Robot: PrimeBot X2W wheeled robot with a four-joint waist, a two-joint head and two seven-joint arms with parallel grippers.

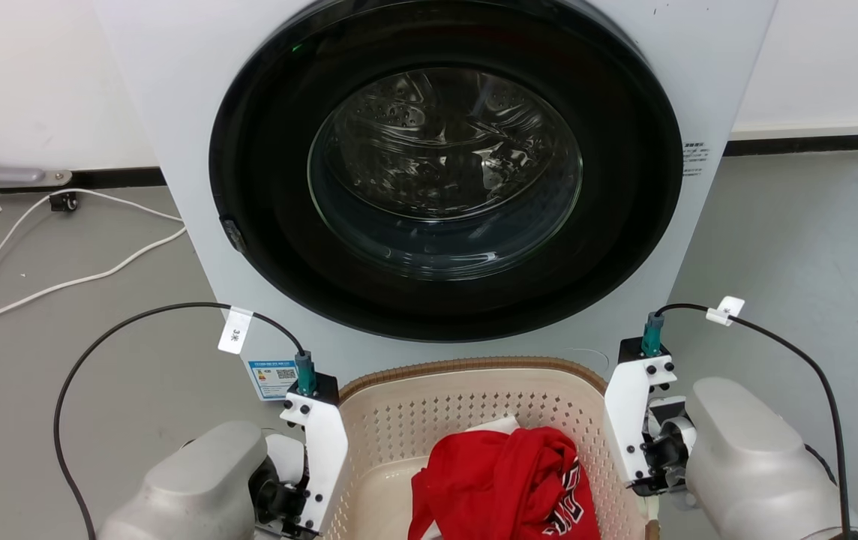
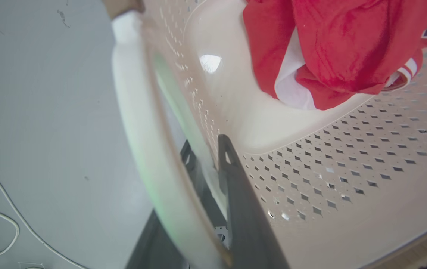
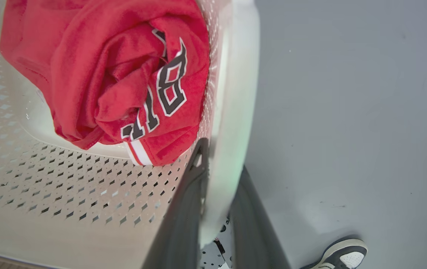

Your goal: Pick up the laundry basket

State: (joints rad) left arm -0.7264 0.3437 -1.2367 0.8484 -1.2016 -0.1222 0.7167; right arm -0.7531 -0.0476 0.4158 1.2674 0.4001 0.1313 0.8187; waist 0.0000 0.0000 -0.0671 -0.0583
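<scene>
- Grey floor (image 1: 796, 247) runs back to a white wall (image 1: 31, 82) with a dark skirting, and loose white cables (image 1: 61, 283) lie on it at my left.
- A white front-loading washing machine (image 1: 174, 150) stands straight ahead. Its round dark door (image 1: 264, 187) is closed, and I can see the steel drum through the glass.
- The laundry basket (image 1: 466, 365) sits just in front of the machine, low in my head view between the two wrists. I can't tell whether its base is on the floor.
- Inside it lies one crumpled red garment (image 1: 504, 480) with black-and-white lettering and a patch of white cloth.
- My left gripper (image 2: 204, 149) is closed on the basket's left-side handle (image 2: 139, 123). One dark finger lies against the inside of the perforated wall, and the other is outside, mostly hidden behind the handle.
- My right gripper (image 3: 223, 158) is clamped the same way on the right-side handle (image 3: 236, 93), with one finger inside the wall and one outside.
- A person's shoe (image 3: 342, 254) stands on the floor near the right gripper.
</scene>
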